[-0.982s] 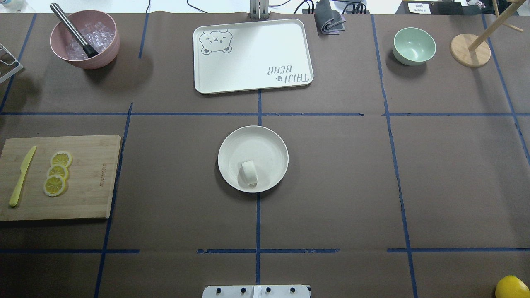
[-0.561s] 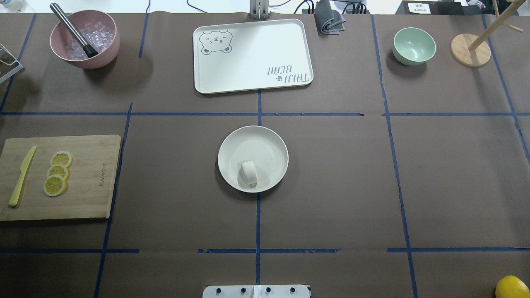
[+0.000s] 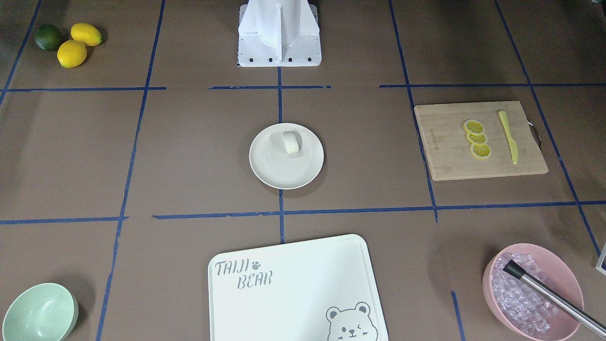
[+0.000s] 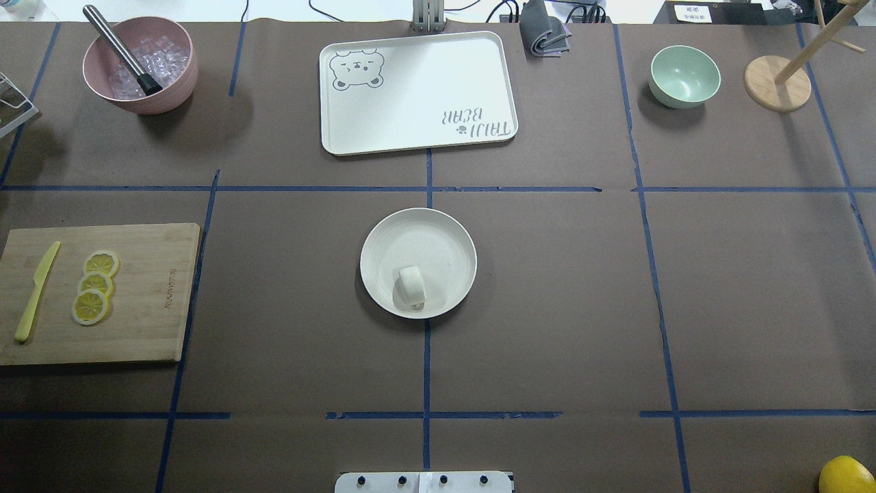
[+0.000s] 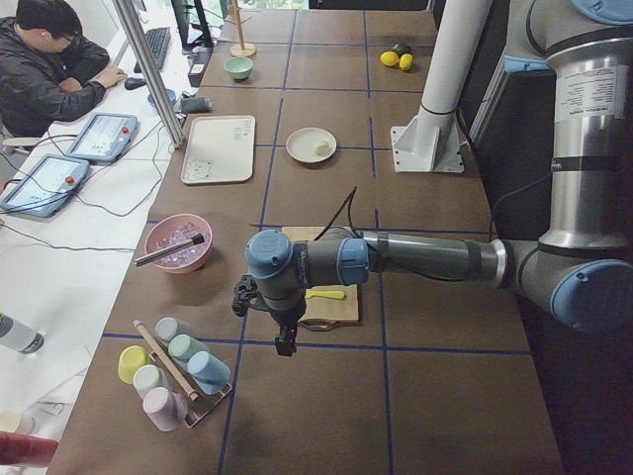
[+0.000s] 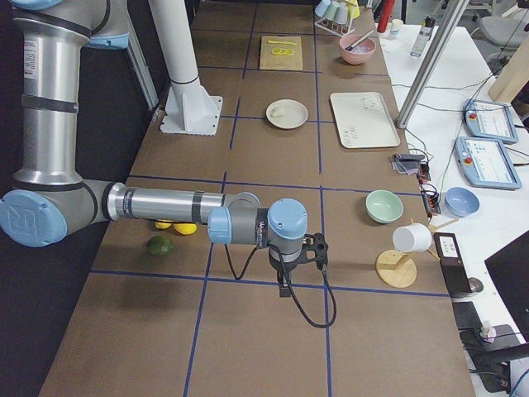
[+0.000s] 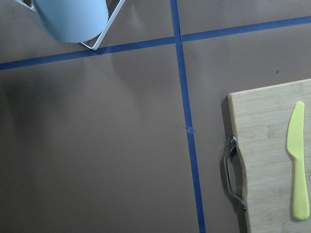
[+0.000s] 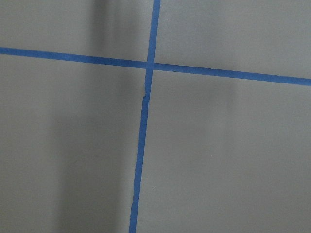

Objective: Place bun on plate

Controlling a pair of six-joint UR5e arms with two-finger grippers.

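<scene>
The small white bun (image 4: 410, 288) lies on its side in the round cream plate (image 4: 428, 236) at the table's centre, close to the plate's near rim. It shows in the front view too, bun (image 3: 290, 142) on plate (image 3: 284, 173). No gripper is near it. My left gripper (image 5: 284, 345) hangs over the table's left end beside the cutting board. My right gripper (image 6: 284, 289) hangs over the right end. Both show only in the side views, so I cannot tell whether either is open or shut.
A wooden cutting board (image 4: 147, 294) with lemon slices (image 4: 96, 283) and a yellow knife (image 4: 37, 290) lies left. At the back are a pink ice bowl (image 4: 140, 65), the bear board (image 4: 417, 92), a mint bowl (image 4: 684, 75) and a wooden stand (image 4: 777, 83). A person (image 5: 49, 69) sits beyond the table.
</scene>
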